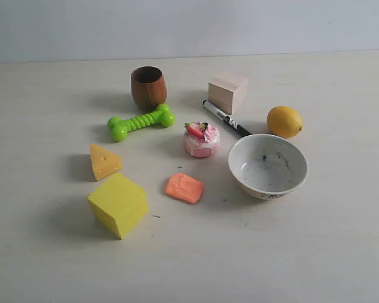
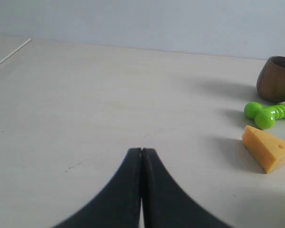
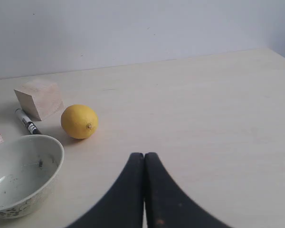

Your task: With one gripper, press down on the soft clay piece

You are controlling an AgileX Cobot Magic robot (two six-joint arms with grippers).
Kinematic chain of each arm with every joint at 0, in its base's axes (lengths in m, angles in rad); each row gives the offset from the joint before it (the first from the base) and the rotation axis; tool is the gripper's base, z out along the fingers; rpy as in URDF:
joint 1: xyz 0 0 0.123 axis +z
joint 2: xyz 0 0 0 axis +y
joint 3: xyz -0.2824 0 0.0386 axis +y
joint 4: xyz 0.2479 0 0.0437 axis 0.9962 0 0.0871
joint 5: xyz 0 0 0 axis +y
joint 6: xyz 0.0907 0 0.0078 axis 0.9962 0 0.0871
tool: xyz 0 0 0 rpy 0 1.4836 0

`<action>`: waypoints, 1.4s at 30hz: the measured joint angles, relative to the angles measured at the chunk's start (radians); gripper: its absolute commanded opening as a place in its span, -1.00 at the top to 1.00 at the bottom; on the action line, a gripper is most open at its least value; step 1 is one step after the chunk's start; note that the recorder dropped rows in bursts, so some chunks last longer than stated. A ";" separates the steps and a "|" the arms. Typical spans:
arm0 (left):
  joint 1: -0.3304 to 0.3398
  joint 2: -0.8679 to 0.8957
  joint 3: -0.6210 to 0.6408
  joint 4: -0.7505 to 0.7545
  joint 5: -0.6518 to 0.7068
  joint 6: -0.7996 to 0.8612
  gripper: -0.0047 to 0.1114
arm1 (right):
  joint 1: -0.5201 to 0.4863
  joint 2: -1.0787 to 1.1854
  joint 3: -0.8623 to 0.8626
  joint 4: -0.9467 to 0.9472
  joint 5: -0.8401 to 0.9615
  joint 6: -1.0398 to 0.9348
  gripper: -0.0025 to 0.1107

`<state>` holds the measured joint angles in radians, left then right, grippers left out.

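Observation:
The soft clay piece (image 1: 184, 187), a flat orange-salmon lump, lies on the table between the yellow cube (image 1: 118, 204) and the white bowl (image 1: 267, 166). Neither arm shows in the exterior view. My left gripper (image 2: 141, 150) is shut with nothing in it, over bare table well to the side of the cheese wedge (image 2: 267, 148). My right gripper (image 3: 144, 155) is also shut and empty, well away from the lemon (image 3: 79, 121) and the bowl (image 3: 20, 173). The clay is out of both wrist views.
Around the clay stand a pink strawberry cake (image 1: 201, 139), a cheese wedge (image 1: 104, 161), a green toy bone (image 1: 141, 122), a wooden cup (image 1: 148, 88), a wooden block (image 1: 228, 92), a black marker (image 1: 226, 118) and a lemon (image 1: 285, 121).

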<state>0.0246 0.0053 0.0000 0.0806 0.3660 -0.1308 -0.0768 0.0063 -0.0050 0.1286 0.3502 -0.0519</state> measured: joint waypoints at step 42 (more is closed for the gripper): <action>0.000 0.000 0.000 0.095 -0.274 -0.045 0.92 | 0.000 0.000 0.000 0.000 0.000 0.000 0.96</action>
<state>0.0246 0.0053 0.0000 0.1753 0.0917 -0.1760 -0.0768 0.0063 -0.0050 0.1286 0.3502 -0.0519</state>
